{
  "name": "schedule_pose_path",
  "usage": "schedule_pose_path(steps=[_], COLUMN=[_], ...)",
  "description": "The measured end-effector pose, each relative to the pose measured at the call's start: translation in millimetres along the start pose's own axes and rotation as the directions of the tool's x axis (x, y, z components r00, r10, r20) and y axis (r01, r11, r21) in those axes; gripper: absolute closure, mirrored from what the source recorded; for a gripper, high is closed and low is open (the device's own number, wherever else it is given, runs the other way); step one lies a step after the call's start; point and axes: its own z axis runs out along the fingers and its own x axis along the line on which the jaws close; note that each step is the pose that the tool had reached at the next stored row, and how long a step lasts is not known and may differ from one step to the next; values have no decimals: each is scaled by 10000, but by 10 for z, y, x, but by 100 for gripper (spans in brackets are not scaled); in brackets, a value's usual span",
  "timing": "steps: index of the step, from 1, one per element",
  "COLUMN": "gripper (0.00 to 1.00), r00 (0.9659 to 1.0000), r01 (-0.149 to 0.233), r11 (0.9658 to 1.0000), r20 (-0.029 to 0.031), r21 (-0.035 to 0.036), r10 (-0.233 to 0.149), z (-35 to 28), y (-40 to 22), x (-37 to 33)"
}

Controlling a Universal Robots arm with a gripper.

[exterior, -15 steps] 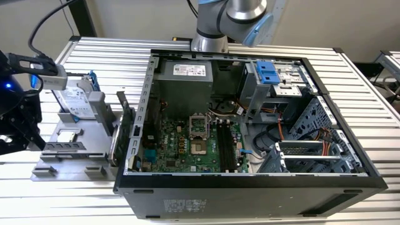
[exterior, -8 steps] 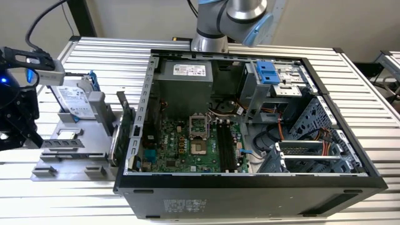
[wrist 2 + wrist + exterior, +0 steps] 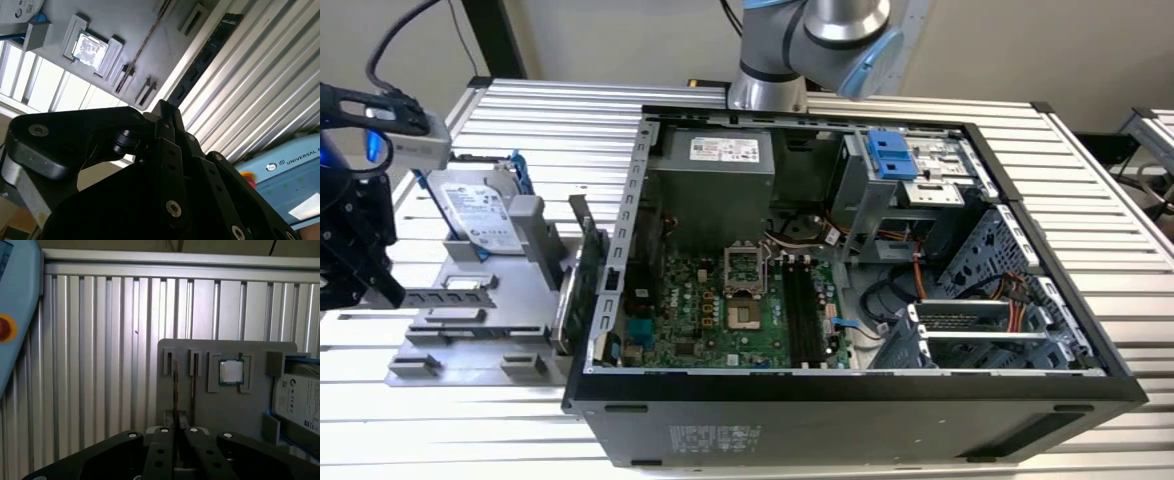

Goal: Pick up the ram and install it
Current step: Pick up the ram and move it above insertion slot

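Second wrist view shows the pincer [image 3: 161, 106] closed narrow on the ram [image 3: 210, 55], which it holds above the gray holder [image 3: 125, 30].

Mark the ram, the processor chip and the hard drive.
ram [image 3: 202, 56], second wrist view, middle of its chip row.
processor chip [image 3: 231, 371], first wrist view, metal lid.
hard drive [image 3: 475, 210], exterior view, top label.

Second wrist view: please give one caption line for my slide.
Gripper, holding the ram, faces the grey holder, with a CPU in a pocket.
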Motion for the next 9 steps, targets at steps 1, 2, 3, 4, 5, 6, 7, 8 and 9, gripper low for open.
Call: schedule_pose_path(steps=[1,2,3,4,5,6,7,8,9], gripper=[100,100,100,100,100,100,100,100,100], r00=[10000,10000,10000,10000,10000,10000,9999,9999,9998], r01=[0,0,-1,-6,-22,-56,-102,-153,-200], r11=[10000,10000,10000,10000,10000,10000,9999,9999,9998], r20=[-1,-1,0,0,0,1,2,3,3], r21=[-1,-1,1,4,6,8,12,14,17], r10=[0,0,1,6,22,56,102,153,200], z=[-15,-28,-38,-47,-56,-63,-69,-76,-83], y=[1,1,2,2,2,2,1,1,1], x=[0,0,-1,-3,-4,-4,-4,-4,-5])
